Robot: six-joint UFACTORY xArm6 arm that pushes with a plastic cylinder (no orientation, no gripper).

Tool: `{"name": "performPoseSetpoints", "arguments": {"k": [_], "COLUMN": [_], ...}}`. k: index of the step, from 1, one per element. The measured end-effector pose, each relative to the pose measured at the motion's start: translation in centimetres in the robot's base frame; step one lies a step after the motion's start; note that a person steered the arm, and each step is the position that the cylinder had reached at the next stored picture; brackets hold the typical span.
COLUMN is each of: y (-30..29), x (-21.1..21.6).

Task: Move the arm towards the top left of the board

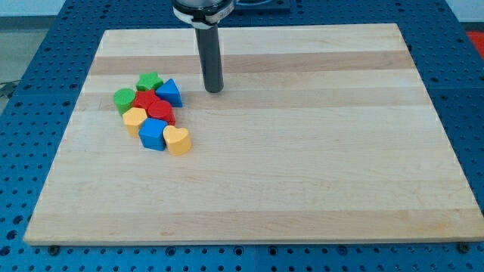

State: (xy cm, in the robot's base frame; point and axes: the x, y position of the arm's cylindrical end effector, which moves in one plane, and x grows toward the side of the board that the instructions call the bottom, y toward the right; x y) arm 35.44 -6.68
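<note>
My dark rod comes down from the view's top, and my tip (215, 90) rests on the wooden board (302, 166), in its upper middle-left part. A tight cluster of blocks lies just to the left of the tip. It holds a green star (150, 80), a blue triangle (169, 92), a green round block (123, 99), two red blocks (153, 105), a yellow block (134, 119), a blue cube (152, 135) and a yellow heart (178, 140). The tip is about a block's width to the right of the blue triangle and does not touch it.
The board lies on a blue perforated table (45, 45) that shows on all sides.
</note>
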Motion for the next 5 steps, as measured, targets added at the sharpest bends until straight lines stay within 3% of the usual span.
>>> {"name": "performPoseSetpoints", "arguments": {"k": [5], "y": [0.26], "x": [-0.56]}}
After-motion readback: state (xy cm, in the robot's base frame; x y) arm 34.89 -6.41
